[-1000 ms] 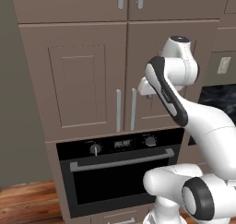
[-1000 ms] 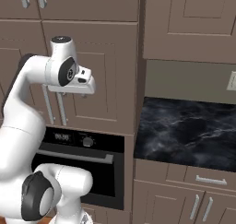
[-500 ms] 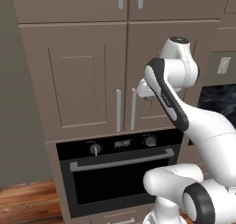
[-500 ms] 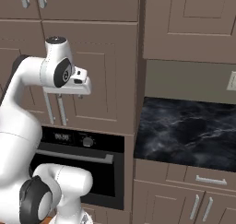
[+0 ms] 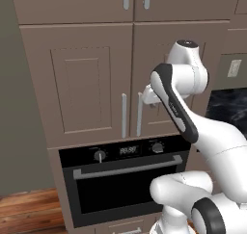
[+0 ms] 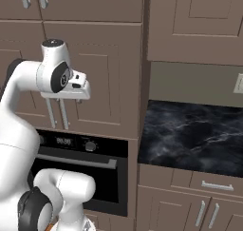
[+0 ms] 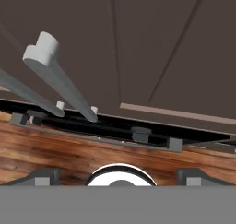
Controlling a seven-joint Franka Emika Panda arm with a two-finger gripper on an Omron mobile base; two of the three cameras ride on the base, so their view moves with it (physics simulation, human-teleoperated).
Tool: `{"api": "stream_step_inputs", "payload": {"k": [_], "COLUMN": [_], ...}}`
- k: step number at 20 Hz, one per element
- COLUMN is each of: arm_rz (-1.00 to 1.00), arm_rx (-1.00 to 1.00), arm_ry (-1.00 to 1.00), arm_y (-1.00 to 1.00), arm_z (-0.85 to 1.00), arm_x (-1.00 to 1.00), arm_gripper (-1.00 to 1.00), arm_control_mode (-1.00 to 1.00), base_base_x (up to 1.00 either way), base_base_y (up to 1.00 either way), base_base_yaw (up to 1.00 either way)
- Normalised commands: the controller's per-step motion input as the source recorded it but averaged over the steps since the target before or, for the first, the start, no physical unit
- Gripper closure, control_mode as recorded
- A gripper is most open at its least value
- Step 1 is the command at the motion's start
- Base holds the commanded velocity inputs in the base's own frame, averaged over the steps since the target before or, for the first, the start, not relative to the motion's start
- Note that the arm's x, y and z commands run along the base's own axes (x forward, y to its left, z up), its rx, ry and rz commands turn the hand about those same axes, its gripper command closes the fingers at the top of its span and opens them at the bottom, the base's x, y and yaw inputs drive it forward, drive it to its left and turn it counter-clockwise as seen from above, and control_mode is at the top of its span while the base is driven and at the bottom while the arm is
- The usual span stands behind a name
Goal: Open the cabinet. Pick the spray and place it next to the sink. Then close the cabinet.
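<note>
Room: simulated kitchen of grey-brown shaker fronts, with a wooden floor (image 5: 26, 206) at the lower left.
Arm: white arm (image 5: 179, 113) rose from the base, elbow bent low, forearm reaching forward and up toward the cabinet doors.
Tool: tool (image 6: 76, 93) was at the level of the door handles, pointing downward along the door face; in the hand view its two dark fingertips (image 7: 44, 176) stood far apart at the bottom corners, jaws wide open, nothing between them.
Handles: right door's silver handle (image 5: 140, 114) was just beside the tool; in the hand view it (image 7: 55, 75) ran diagonally close to the camera, apart from the fingertips.
Cabinet: cabinet (image 5: 87, 84) had both doors shut, the seam between them closed.
Oven: black oven (image 5: 120, 182) sat directly below the cabinet, its door closed.
Tabletop: dark marbled tabletop (image 6: 190, 137) lay to the right of the cabinet.
Far: shorter upper doors (image 6: 194, 21) hung above the tabletop.
</note>
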Motion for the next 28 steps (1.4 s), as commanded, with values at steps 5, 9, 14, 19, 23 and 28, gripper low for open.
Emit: {"api": "stream_step_inputs", "payload": {"k": [5,9,14,19,23,28], "arm_rz": [0.0,0.0,0.0,0.0,0.0,-0.01], "arm_rx": [0.0,0.0,0.0,0.0,0.0,0.0], "arm_ry": [0.0,0.0,0.0,0.0,0.0,0.01], "arm_y": [0.0,0.0,0.0,0.0,0.0,0.02], "arm_z": [0.0,0.0,0.0,0.0,0.0,0.0], "arm_x": [-0.11,-0.13,0.0,0.0,0.0,0.04], "arm_gripper": [-1.0,-1.0,-1.0,-1.0,-1.0,-1.0], "arm_control_mode": [-1.0,1.0,1.0,1.0,1.0,-1.0], "base_base_x": [0.0,-0.49,-0.5,-0.14,0.0,0.0], "base_base_y": [0.0,0.0,0.26,0.52,0.59,0.23], "base_base_yaw": [0.0,0.03,0.0,0.0,-0.02,-0.02]}}
